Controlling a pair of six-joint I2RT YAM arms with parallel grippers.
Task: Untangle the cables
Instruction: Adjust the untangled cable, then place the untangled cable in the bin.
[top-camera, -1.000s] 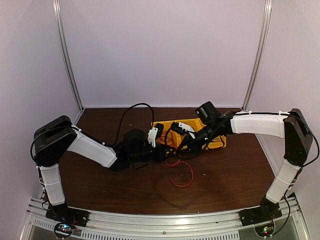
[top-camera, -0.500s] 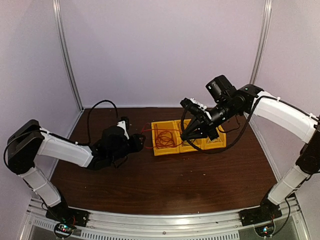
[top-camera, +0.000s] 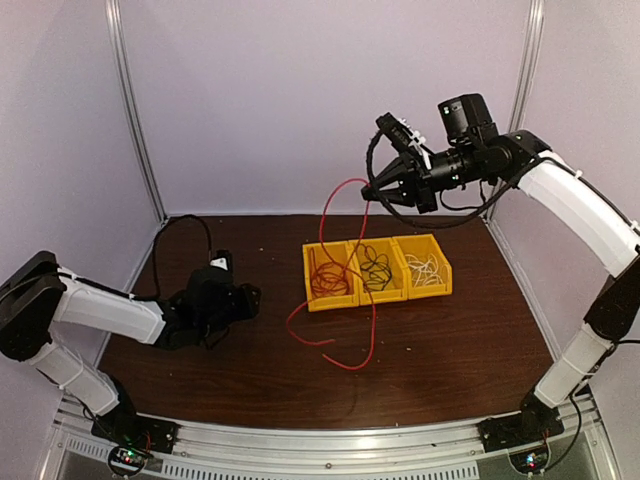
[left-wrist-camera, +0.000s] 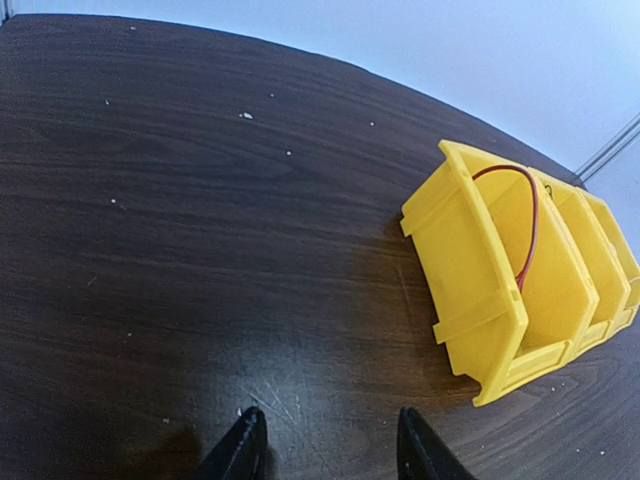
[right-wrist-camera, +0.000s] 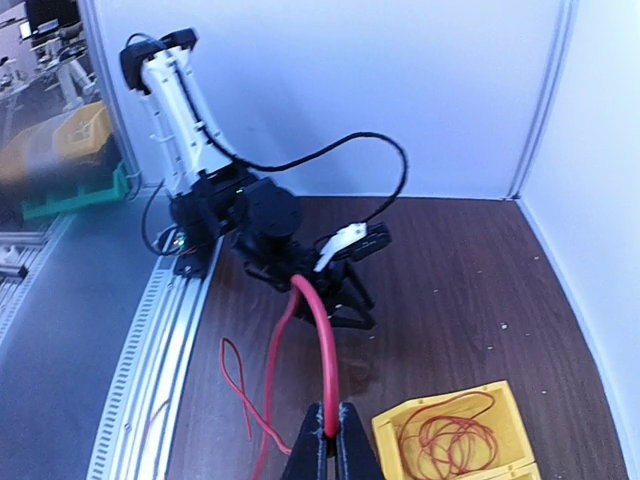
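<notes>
Bins come first: three yellow bins (top-camera: 382, 297) stand joined in a row on the table (top-camera: 450, 350), toward its far edge and a little right of the middle. The left one holds loose loops of red cable (right-wrist-camera: 328, 370). The middle one holds the black cable (top-camera: 375, 268) in a small tangle, and the right one holds the white cable (top-camera: 425, 268) in a pale bundle.

The right arm (top-camera: 575, 205) reaches high over the bins, its forearm stretched toward the middle of the table. The right pincer (right-wrist-camera: 331, 440) is pinched tight on a strand of red cable. From that grip the strand arches up and over. It then hangs down past the front of the bins to the table, where its free end curls in open bends toward the near edge. The other part also hangs down in front of the bins, to a second free end.

The left arm (top-camera: 105, 310) lies low along the left side of the table. The left pincer (left-wrist-camera: 325, 452) hovers just above the wood and points at the bins from well apart. Its jaws are parted and nothing is between them.
</notes>
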